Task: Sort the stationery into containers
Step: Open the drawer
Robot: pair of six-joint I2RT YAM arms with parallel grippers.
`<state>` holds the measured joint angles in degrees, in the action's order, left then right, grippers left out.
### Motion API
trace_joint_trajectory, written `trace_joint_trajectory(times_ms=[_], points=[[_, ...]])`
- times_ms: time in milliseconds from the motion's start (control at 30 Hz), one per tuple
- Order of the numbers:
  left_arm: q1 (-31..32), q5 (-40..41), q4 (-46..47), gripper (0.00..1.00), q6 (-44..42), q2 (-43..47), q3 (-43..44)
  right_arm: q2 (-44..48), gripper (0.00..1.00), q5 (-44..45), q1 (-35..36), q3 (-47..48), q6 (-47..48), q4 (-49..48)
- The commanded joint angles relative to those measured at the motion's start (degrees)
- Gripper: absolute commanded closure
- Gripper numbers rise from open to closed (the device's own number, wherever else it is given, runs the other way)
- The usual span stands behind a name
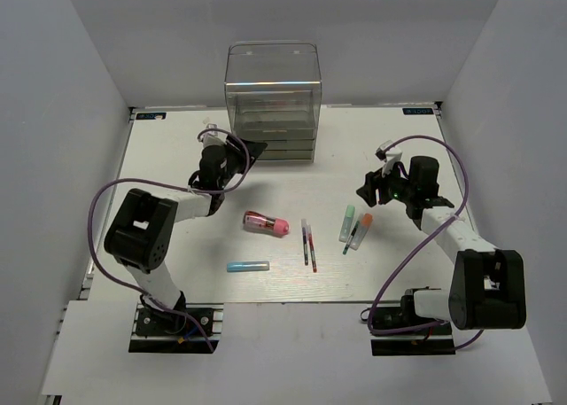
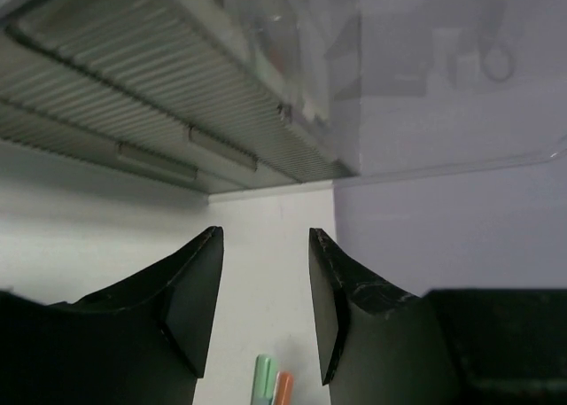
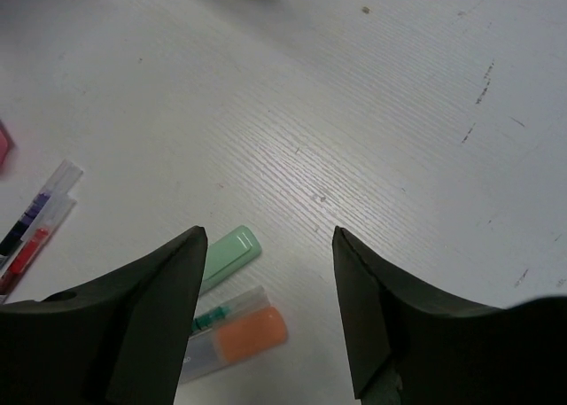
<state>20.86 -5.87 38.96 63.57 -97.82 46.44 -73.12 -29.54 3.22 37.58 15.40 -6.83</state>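
A white table (image 1: 177, 166) with a fine wood grain stands between plain grey walls (image 1: 53, 112) on the left, back and right. A small blue label (image 1: 152, 115) sits at its far left corner, a second label (image 1: 418, 112) at the far right, and thin dark scuffs (image 3: 483, 81) mark its surface

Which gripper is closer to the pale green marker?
Right. The right gripper hovers open close beside the pale green marker; the left gripper is far off, up by the organiser.
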Motion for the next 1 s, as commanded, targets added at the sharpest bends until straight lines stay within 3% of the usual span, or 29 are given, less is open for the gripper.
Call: trace_joint_trajectory(times_ms=[0, 367, 967], points=[[0.8, 2.7, 10.2, 0.46, 3.1, -2.2, 3.2, -0.9, 0.35, -1.9, 0.0, -0.1, -0.6, -2.9], [1.3, 4.4, 15.5, 0.46, 5.0, -11.1, 9.2, -1.2, 0.31, -1.2, -0.1, -0.4, 0.1, -3.5], [1.8, 12.1, 17.5, 0.54, 5.5, -13.9, 9.9, -0.7, 0.31, -1.1, 0.0, -1.5, 0.3, -3.3]])
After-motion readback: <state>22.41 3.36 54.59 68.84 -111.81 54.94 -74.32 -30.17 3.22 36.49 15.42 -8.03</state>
